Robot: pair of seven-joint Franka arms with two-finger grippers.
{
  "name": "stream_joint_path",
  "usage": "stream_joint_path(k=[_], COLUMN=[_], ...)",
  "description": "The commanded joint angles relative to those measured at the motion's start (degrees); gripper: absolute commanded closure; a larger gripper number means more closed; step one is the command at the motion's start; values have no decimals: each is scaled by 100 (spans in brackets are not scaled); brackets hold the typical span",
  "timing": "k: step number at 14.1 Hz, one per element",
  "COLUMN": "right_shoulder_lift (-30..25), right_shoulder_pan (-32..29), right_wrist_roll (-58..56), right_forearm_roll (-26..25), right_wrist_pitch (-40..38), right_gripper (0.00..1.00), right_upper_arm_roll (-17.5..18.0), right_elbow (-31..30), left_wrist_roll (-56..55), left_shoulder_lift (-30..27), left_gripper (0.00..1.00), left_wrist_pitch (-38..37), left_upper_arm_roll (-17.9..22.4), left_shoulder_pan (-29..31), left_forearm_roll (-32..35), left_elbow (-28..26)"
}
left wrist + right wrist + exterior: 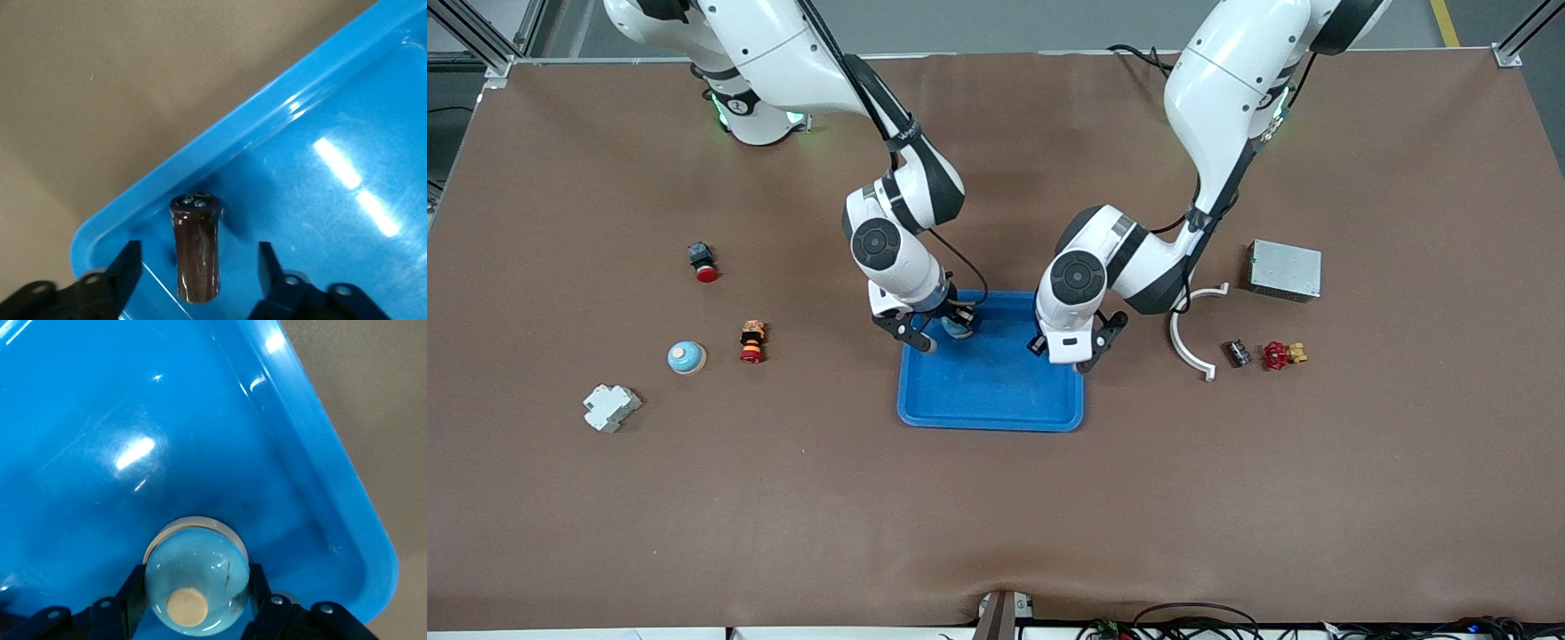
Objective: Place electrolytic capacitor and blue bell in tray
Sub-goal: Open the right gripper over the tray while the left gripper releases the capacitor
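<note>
The blue tray [991, 400] lies in the middle of the bench [996, 516]. The right pincer [935, 334] hangs over the tray's corner toward the right arm's end, its fingers [132, 593] clamped on the blue bell [196, 585], which sits low over the tray floor, though contact cannot be judged. The left pincer [1065, 350] is over the tray's corner toward the left arm's end, its jaws spread wide on either side of the electrolytic capacitor [196, 248], a brown cylinder in the tray close to the rim, touching neither finger. A second, pale-blue bell [687, 357] sits on the bench well apart from the tray, toward the right arm's end.
</note>
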Motion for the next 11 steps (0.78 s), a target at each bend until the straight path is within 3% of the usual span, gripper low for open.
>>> stream_joint_path(k=[1,5,11], right_shoulder_lift=[96,105,228], right_shoulder_pan=[80,80,54], right_wrist_roll=[38,29,12], right_forearm_roll=[43,26,-176], right_wrist_pitch=[12,109,126], right_gripper=[100,100,100], right_upper_arm_roll=[-66,-75,-110], right_elbow=[106,115,255], left_wrist_roll=[-104,88,1776], left_shoulder_lift=[-136,-575,-1533], left_gripper=[0,0,0], left_wrist_pitch=[-71,-702,-1750], left_upper_arm_roll=[54,54,28], left_shoulder_pan=[-46,112,736], left_forearm_roll=[131,131,131], left_elbow=[7,16,-273])
